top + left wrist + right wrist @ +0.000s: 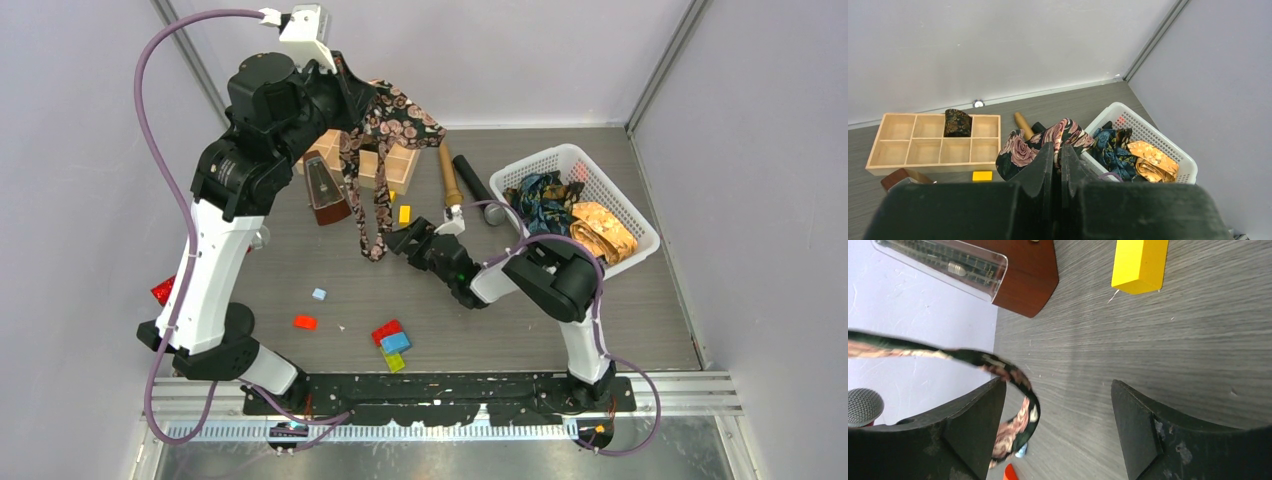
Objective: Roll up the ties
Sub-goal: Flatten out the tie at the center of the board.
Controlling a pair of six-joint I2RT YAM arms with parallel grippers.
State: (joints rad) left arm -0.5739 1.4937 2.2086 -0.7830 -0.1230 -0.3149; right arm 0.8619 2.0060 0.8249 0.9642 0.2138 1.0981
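Note:
My left gripper [366,100] is raised high at the back and shut on the black tie with pink roses. The tie hangs down in two strands to the table, and in the left wrist view [1020,150] it bunches at my fingertips. My right gripper [396,240] is open, low over the table, beside the tie's lower end [375,248]. In the right wrist view that end [1018,405] curls just inside the left finger [978,415], not gripped. A blue-teal tie [540,195] and a golden-orange tie [605,230] lie in the white basket [640,215].
A wooden compartment box [923,142] at the back holds a rolled dark tie [958,122]. A metronome [322,185], wooden rolling pin [448,180] and black microphone [475,180] stand nearby. Small coloured blocks [392,340] lie scattered in front. A red glittery object [162,290] sits left.

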